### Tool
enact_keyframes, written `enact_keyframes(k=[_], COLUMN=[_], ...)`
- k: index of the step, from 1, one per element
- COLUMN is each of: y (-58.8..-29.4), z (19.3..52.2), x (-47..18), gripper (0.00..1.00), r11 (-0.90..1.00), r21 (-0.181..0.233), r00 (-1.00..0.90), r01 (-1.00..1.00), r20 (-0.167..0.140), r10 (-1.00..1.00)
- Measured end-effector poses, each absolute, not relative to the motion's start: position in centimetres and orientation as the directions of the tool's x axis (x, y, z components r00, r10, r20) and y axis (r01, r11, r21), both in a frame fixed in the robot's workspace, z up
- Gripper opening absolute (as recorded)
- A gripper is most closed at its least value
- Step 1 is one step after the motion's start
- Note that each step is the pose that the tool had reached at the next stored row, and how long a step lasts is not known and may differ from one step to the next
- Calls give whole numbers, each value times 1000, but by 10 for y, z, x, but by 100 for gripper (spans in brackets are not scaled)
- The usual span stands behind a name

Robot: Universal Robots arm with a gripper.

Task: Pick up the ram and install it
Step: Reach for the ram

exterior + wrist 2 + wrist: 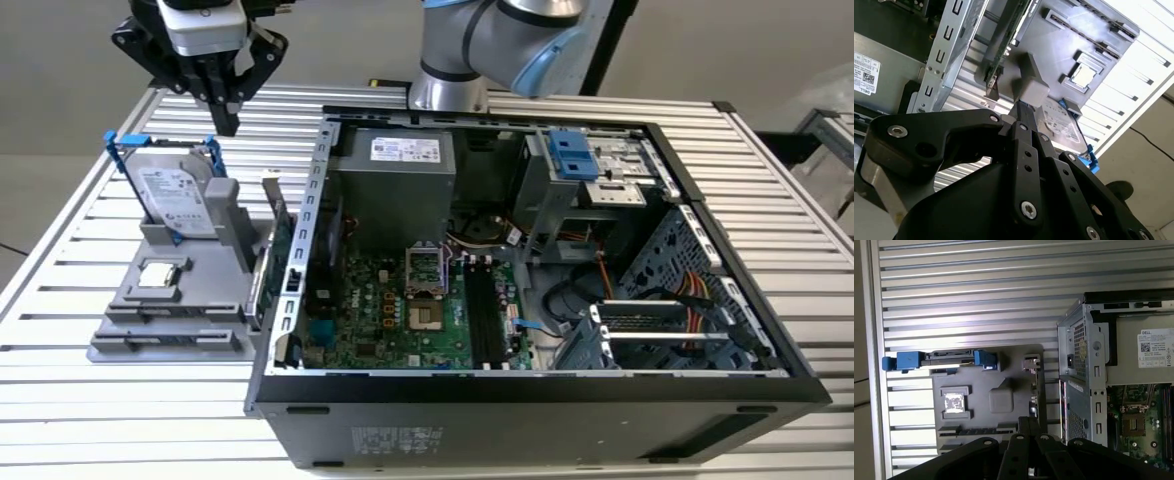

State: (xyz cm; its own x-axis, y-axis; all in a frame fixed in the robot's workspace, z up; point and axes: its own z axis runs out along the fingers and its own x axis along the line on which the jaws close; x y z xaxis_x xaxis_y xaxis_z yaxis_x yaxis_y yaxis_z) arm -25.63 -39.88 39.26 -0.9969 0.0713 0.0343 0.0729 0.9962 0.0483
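A grey plastic parts holder [134, 345] lies on the slatted metal table [54, 400], at the exterior view's left of the open black computer case [534, 410]. The thin green expansion card [998, 62] stands at its case-side edge.

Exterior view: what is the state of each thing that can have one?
Black gripper: shut, empty, above the grey plastic holder.
Thin blue-green expansion card: standing on edge in the holder, not gripped.
Silver hard drive with blue-tabbed bracket: upright in the holder.
Small square silver processor chip: flat in its recess.
Black computer case: side open.

Tool [1029, 422] over grey holder [1014, 359] — computer case [1089, 375] beside.
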Motion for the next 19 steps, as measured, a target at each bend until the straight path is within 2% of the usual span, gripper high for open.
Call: enact_keyframes(k=[19], y=[-399], z=[393], x=[-260], gripper=[0], r11=[996], r21=[48], r00=[-997], r01=[73], r20=[35], r10=[71])
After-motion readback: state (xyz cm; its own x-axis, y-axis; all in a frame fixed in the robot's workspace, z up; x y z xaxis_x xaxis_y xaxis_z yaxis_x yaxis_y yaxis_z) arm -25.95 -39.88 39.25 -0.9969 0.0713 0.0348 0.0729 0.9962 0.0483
